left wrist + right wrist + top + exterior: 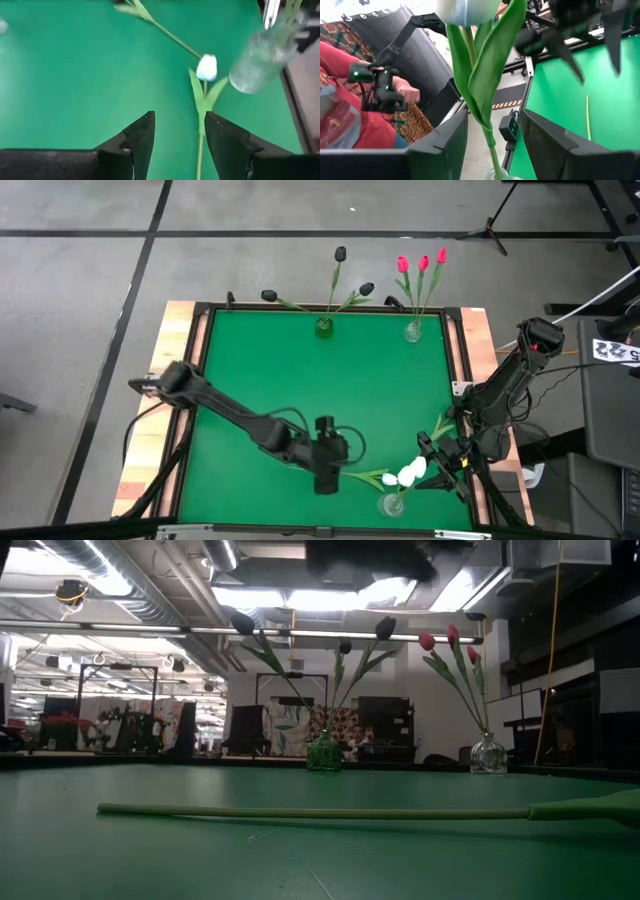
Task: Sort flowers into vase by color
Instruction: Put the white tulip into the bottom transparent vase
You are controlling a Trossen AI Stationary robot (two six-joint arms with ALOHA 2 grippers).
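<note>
Loose tulip: a white tulip (pixel 207 67) lies flat on the green table (pixel 300 370) near its front edge, closest to the low camera. Its long stem (pixel 320 811) runs level across the low view. In the high view the head sits beside the front vase and the stem points toward the left gripper.
Left gripper: the left gripper (pixel 326 480) hovers well above that stem, fingers (pixel 137 140) spread apart with nothing between them.
Right gripper: the right gripper (pixel 437 455) is at the front right corner, its fingers (pixel 447 142) parted either side of an upright white tulip's stem (pixel 482 112); contact is not clear.
Front vase: a clear glass vase (pixel 391 504) at the front edge holds white tulips (pixel 410 473).
Back middle vase: a green vase (pixel 324 327) holds three black tulips (pixel 340 254) fanned outward.
Back right vase: a clear vase (pixel 413 332) holds three red-pink tulips (pixel 421 262), leaning slightly.
Beyond the table: a person's hand (pixel 402 92) holds a dark controller.
</note>
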